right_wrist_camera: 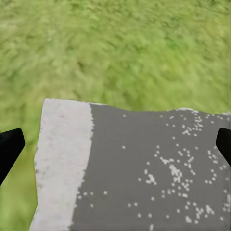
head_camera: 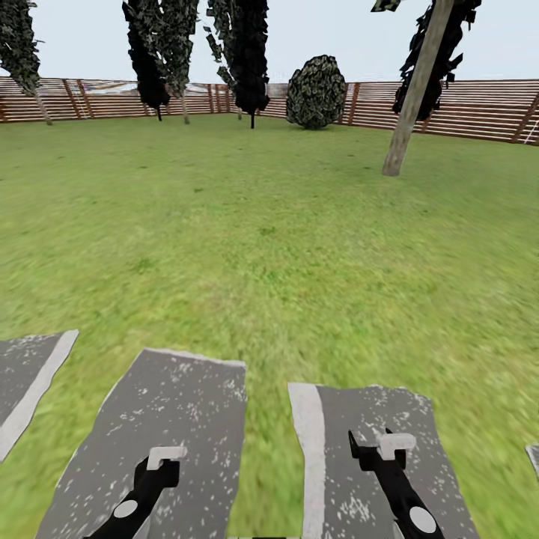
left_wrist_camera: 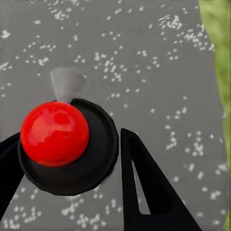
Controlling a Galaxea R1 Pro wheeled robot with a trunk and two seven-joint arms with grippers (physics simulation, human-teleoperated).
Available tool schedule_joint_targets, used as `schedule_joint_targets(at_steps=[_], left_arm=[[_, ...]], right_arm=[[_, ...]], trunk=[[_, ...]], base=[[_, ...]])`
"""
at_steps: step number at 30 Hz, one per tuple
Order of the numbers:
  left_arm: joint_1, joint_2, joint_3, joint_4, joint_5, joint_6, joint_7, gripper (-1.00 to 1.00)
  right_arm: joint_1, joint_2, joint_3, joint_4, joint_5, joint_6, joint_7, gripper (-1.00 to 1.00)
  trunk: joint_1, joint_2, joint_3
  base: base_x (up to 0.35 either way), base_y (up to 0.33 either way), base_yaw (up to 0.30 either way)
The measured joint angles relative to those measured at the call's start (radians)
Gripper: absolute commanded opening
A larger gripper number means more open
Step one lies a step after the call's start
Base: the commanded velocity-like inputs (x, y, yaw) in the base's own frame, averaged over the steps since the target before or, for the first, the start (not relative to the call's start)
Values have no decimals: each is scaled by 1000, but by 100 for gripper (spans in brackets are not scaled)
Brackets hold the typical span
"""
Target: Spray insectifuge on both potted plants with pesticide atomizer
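Both claws hang low over the stepping stones (head_camera: 172, 419) — right claw (right_wrist_camera: 115, 144) spread wide, left claw (left_wrist_camera: 72, 159) closed around the atomizer. With no potted plants ahead on the lawn (head_camera: 262, 224), the robot could roll on the wrong way.

Garden (head_camera: 284, 247): green lawn, grey stepping stones (head_camera: 172, 442) at near edge, brown slatted fence (head_camera: 464, 108) behind.

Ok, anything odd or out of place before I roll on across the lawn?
Nothing is spilled or damaged. Nothing odd either: the pesticide atomizer, a red knob on a black top, is held between the left gripper fingers, over grey stone.
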Motion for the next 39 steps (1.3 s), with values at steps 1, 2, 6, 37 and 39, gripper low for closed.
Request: schedule_joint_targets(at_steps=[1, 2, 6, 37, 39], left_arm=[[0, 0, 0, 0, 0, 0, 0, -100], [0, 0, 0, 0, 0, 0, 0, -100], [1, 0, 0, -1, 0, -1, 0, -100], [74, -11, 3, -1, 1, -11, 3, -100], [75, -11, 3, -1, 1, -12, 2, -100]], right_arm=[[0, 0, 0, 0, 0, 0, 0, 100], [0, 0, 0, 0, 0, 1, 0, 100], [0, 0, 0, 0, 0, 1, 0, 100], [0, 1, 0, 1, 0, 0, -2, 100], [0, 1, 0, 1, 0, 0, -3, 100]], trunk=[[-4, 7, 3], [-8, 14, 6], [-8, 14, 6], [-8, 14, 6], [-8, 14, 6]], base=[[0, 0, -189], [0, 0, -209], [0, 0, -265], [0, -1, -281], [-132, -135, -56]])
